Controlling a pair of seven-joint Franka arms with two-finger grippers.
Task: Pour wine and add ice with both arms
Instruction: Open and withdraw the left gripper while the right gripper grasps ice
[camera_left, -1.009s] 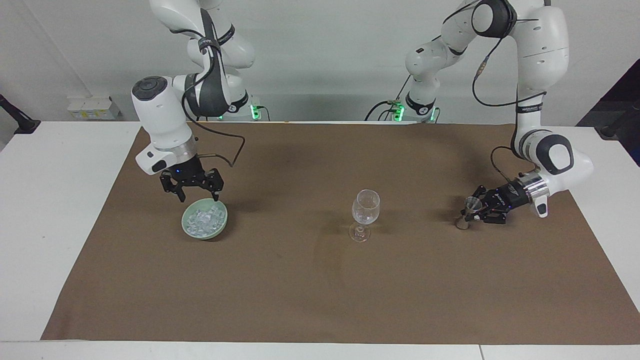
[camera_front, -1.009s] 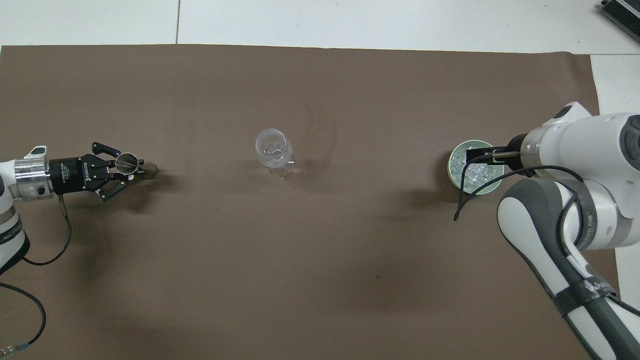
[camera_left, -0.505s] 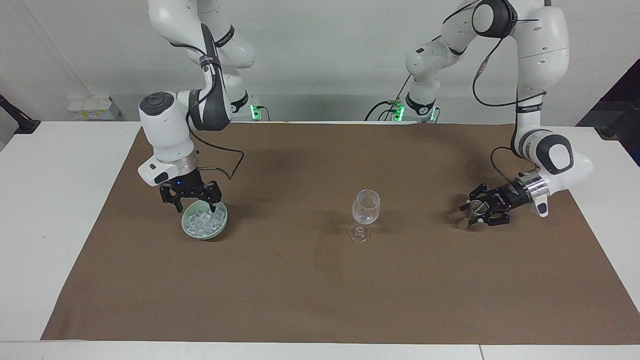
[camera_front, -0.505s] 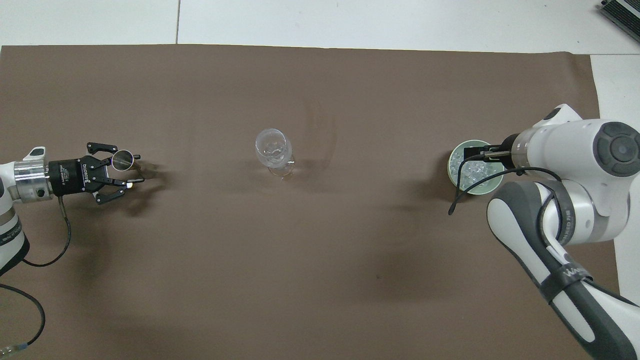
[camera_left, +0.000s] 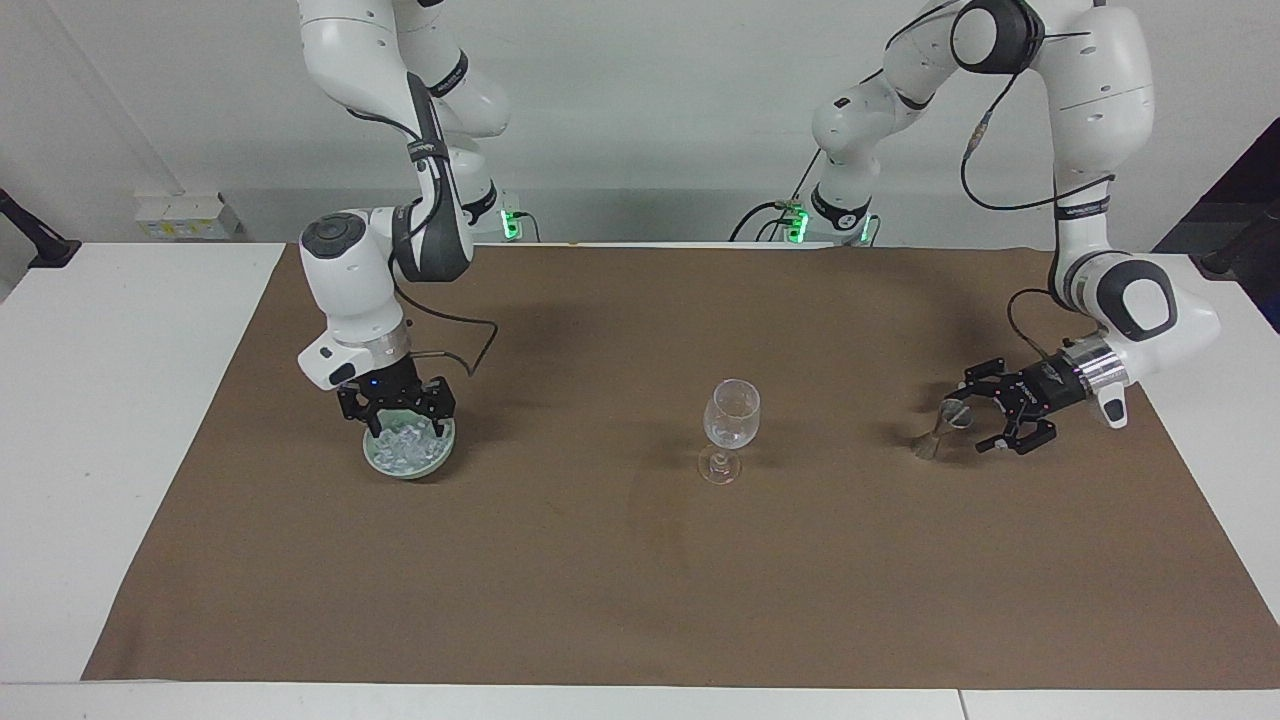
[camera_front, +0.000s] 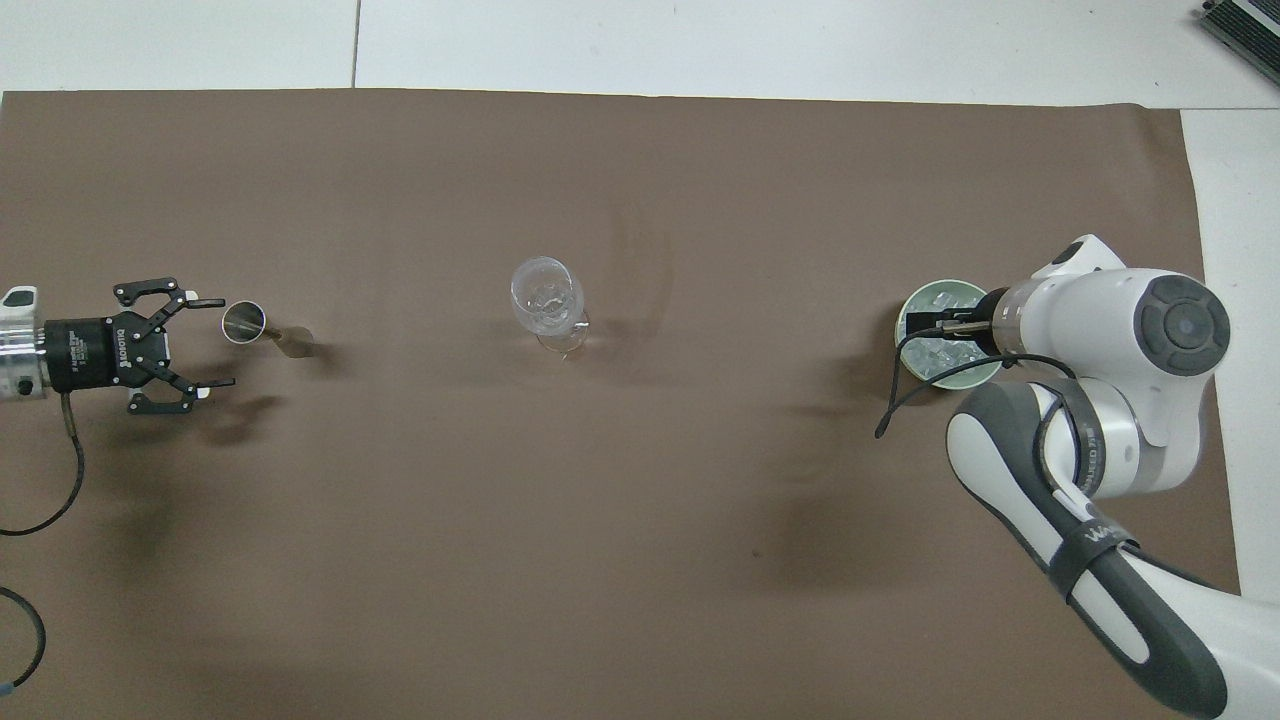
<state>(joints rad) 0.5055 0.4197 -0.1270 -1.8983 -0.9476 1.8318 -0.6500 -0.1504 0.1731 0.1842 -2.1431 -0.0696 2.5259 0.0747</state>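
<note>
Apparently we have poured: our left gripper (camera_left: 985, 420) stands spread beside the small steel measuring cup (camera_left: 948, 413), and our splayed right gripper (camera_left: 398, 418) dips into the pale green bowl (camera_left: 440, 455) of clear ice lumps (camera_left: 405, 446); the clear stemmed wine glass (camera_left: 732, 413) awaits ice.

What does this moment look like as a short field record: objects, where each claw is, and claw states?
surface: brown mat on a white table
glass: stemmed glass, upright, mid-mat
jigger: metal jigger, standing free at the left arm's end
bowl: pale green bowl at the right arm's end
ice: ice piled in the bowl
left claw: left claw, open, beside the jigger, not holding it
right claw: right claw, open, fingertips down in the bowl at the ice
</note>
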